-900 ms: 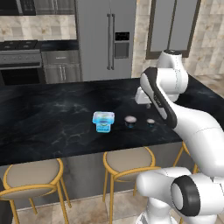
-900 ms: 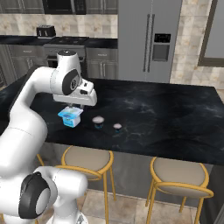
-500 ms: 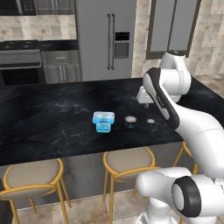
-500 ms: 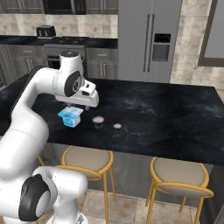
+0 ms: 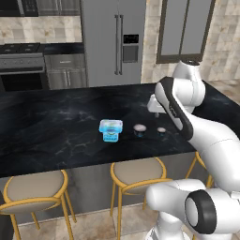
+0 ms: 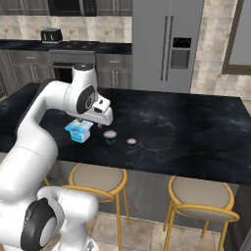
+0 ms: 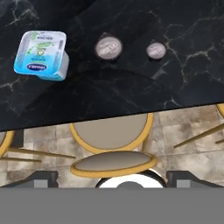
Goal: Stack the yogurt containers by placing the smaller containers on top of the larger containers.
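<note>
The blue tub (image 5: 111, 129) stands upright on the black marble table (image 5: 51, 131), near the front edge. The larger round cup (image 5: 139, 129) stands just beside it on the side toward the arm, apart from the tub. The smaller round cup (image 5: 161, 131) stands next in the same row, apart from the larger cup. All three containers rest on the table surface; nothing is stacked. In the hand view the tub (image 7: 41, 54), the larger cup (image 7: 108, 47) and the smaller cup (image 7: 156, 50) appear in one line with bare table between them.

The hand (image 7: 112, 178) hangs above the front edge of the table, clear of all three containers. Its fingers (image 7: 41, 179) stand wide apart, and nothing sits between them.

Below the table edge stand round stools with yellow frames and beige seats (image 5: 136, 172). One stool (image 7: 113, 133) lies directly under the hand. The floor is tiled. Behind the table stand a steel refrigerator (image 5: 114, 40), a range (image 5: 26, 65) and grey cabinets (image 6: 115, 73). In the right base view the hand (image 6: 95, 105) overlaps the rear of the tub (image 6: 79, 131).
</note>
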Motion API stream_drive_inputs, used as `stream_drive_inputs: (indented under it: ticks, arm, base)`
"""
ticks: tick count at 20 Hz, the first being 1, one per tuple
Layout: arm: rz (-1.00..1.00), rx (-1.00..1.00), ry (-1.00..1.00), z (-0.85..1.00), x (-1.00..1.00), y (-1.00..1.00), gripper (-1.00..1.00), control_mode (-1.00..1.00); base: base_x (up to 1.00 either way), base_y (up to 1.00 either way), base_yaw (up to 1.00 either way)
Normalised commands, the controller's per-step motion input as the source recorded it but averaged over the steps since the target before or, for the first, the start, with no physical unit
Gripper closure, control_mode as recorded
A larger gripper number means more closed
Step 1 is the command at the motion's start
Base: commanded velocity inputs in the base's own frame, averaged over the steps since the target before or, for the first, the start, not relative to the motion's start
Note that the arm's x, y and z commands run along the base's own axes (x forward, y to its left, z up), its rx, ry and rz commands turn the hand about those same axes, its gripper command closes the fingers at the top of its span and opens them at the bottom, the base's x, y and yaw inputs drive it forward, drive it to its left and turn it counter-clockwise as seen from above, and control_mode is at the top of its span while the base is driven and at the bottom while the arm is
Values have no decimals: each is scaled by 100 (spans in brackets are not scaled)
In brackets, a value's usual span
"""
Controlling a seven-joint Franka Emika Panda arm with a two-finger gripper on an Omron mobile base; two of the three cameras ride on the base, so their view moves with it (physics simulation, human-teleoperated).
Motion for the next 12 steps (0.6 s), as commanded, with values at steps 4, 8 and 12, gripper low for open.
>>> stream_drive_inputs:
  ticks: [4,8,12]
  arm:
    - [-5,5,-4,-12,18,-3,-100,-100]
    - [-5,5,-4,-14,26,-4,-100,-100]
    - [-7,5,-1,-21,34,-6,-100,-100]
  base:
    - [0,0,0]
    - [0,0,0]
    - [0,0,0]
